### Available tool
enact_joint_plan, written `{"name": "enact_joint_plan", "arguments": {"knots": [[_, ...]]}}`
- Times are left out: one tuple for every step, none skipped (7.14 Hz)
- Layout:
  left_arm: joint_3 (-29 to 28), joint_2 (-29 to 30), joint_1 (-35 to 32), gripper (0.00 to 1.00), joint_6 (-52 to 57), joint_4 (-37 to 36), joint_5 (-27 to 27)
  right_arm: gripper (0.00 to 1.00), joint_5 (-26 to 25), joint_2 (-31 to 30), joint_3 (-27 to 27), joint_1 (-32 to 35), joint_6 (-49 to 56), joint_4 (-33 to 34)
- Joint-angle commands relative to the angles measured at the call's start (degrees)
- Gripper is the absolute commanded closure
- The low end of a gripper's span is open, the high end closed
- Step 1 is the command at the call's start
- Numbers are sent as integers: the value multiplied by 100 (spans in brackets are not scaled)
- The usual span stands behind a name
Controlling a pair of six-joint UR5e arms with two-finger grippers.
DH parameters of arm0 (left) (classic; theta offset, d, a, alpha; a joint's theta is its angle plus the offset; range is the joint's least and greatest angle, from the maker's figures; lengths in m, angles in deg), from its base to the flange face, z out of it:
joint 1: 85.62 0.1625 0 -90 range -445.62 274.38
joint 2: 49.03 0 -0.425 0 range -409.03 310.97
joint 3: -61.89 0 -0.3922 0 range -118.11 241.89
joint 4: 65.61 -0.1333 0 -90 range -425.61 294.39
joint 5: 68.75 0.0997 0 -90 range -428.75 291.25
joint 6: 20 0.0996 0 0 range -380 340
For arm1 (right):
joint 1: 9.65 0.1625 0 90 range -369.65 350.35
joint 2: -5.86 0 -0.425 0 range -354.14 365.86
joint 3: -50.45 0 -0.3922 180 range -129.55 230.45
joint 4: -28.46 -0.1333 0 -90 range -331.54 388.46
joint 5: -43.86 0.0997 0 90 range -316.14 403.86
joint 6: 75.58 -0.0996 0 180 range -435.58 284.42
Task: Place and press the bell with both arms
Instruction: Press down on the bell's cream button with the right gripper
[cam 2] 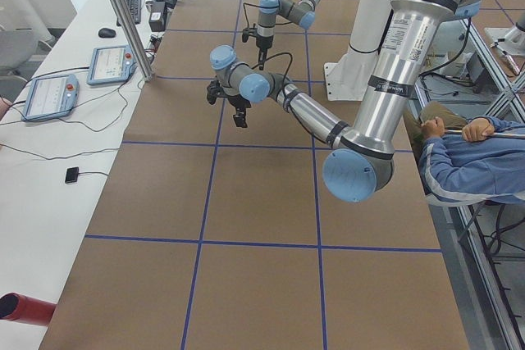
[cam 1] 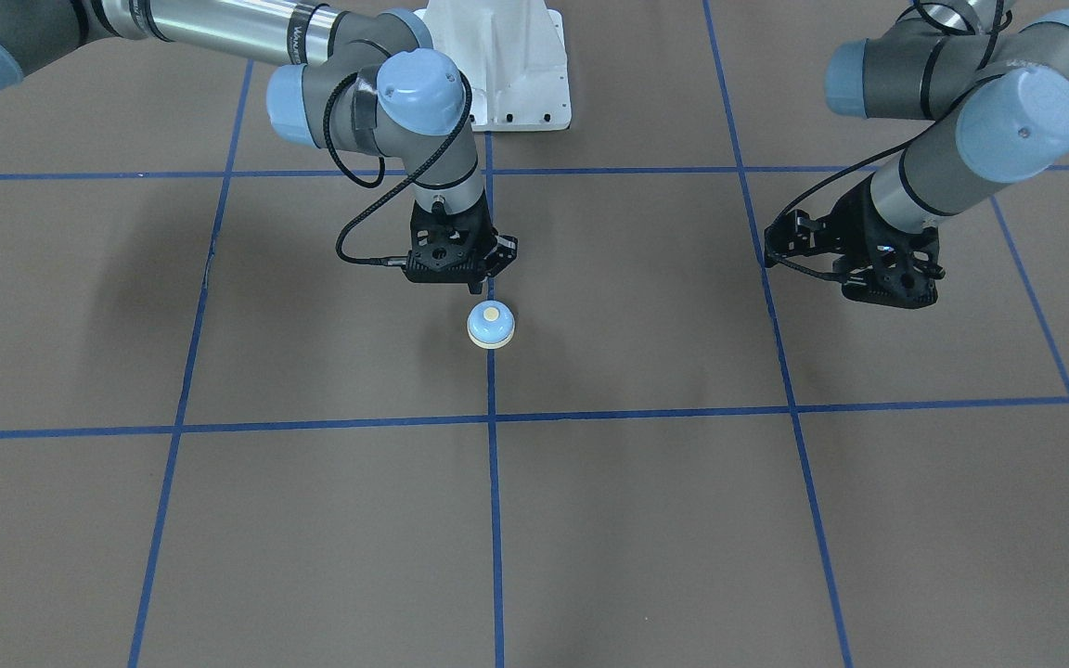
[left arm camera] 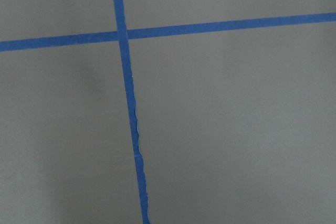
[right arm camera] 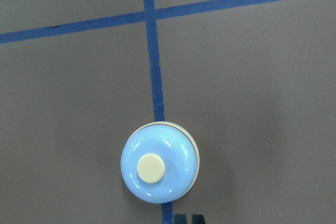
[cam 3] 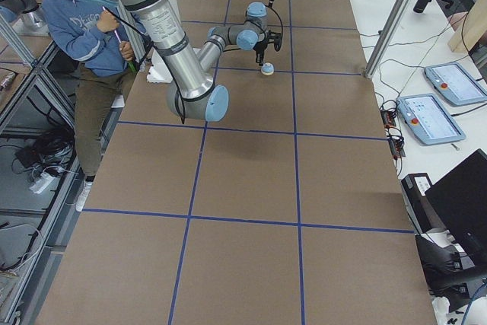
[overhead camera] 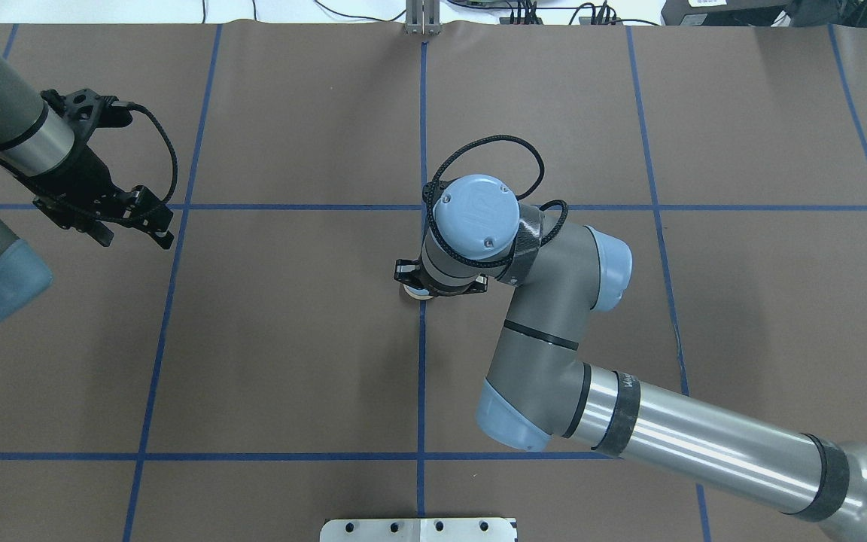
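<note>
The bell [cam 1: 491, 326], a light-blue dome with a cream base and button, stands upright on the brown table on a blue tape line. My right gripper [cam 1: 495, 264] hovers just above and behind it, not touching. In the right wrist view the bell [right arm camera: 160, 169] lies below, and the fingertips [right arm camera: 180, 219] show close together at the bottom edge, shut and empty. In the overhead view the right wrist hides most of the bell [overhead camera: 420, 295]. My left gripper [overhead camera: 136, 229] hangs far off over bare table, open and empty; it also shows in the front-facing view [cam 1: 892, 292].
Blue tape lines [left arm camera: 128, 103] mark a grid on the brown table cover. The white pedestal base [cam 1: 497, 65] stands at the robot's edge. A seated person [cam 2: 472, 161] is beside the table. Teach pendants [cam 3: 434, 116] lie on a side bench.
</note>
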Motion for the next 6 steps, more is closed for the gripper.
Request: {"name": "enact_joint_plan", "arguments": {"knots": [[16, -3, 7, 4, -9, -5, -1, 100, 319, 174, -244, 200, 68, -12], [16, -3, 7, 4, -9, -5, -1, 100, 444, 427, -515, 262, 147, -4], [16, -3, 16, 3, -9, -5, -1, 100, 462, 534, -709, 262, 217, -12], [16, -3, 16, 2, -9, -5, -1, 100, 480, 535, -763, 271, 296, -21], [16, -12, 25, 2, -18, -5, -1, 100, 506, 543, -807, 271, 297, -21], [16, -12, 25, 2, -18, -5, -1, 100, 507, 543, -834, 271, 305, -30]]}}
